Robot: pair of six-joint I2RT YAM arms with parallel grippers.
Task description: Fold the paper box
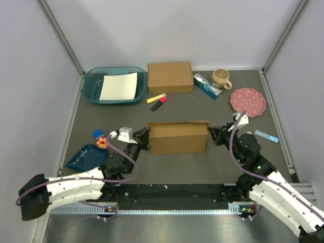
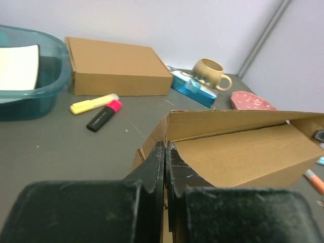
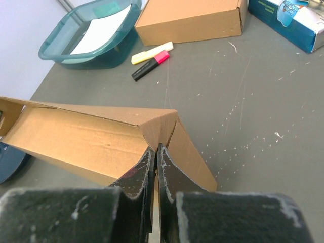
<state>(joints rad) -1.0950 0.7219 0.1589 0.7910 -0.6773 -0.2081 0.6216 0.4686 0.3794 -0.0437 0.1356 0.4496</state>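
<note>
The paper box point(image 1: 178, 137) is held up over the middle of the desk point(image 1: 177, 112), between the two arms, and it already looks like a box and not a flat sheet. Its long sides stand up, its ends are folded in, and you can look down into the bare inside. The top is not shut. A long flap at the back stands up and leans a little, so I think the lid has to come down and its tabs have to be tucked in before the job is done. The left claw point(image 2: 165, 152) is squeezed together on the left end of the box, right at the corner fold. The right claw point(image 3: 156, 152) is squeezed together on the right end, where the card makes a pointy fold. The box is plain brown card, thin, stiff and dull, with sharp creases and raw cut edges. The claw fingers are black, rough and scuffed with pale marks. The desk is dark grey and flat, with lots of small scratches. Farther back sit a second brown box point(image 1: 170, 77) that is shut, a see-through teal tub point(image 1: 90, 87) with a white sheet point(image 1: 119, 86) in it, a yellow marker point(image 1: 156, 97), a pink and black marker point(image 1: 159, 105), a smooth tan mug point(image 1: 221, 78) and a round pink plate point(image 1: 248, 101) with dots.
</note>
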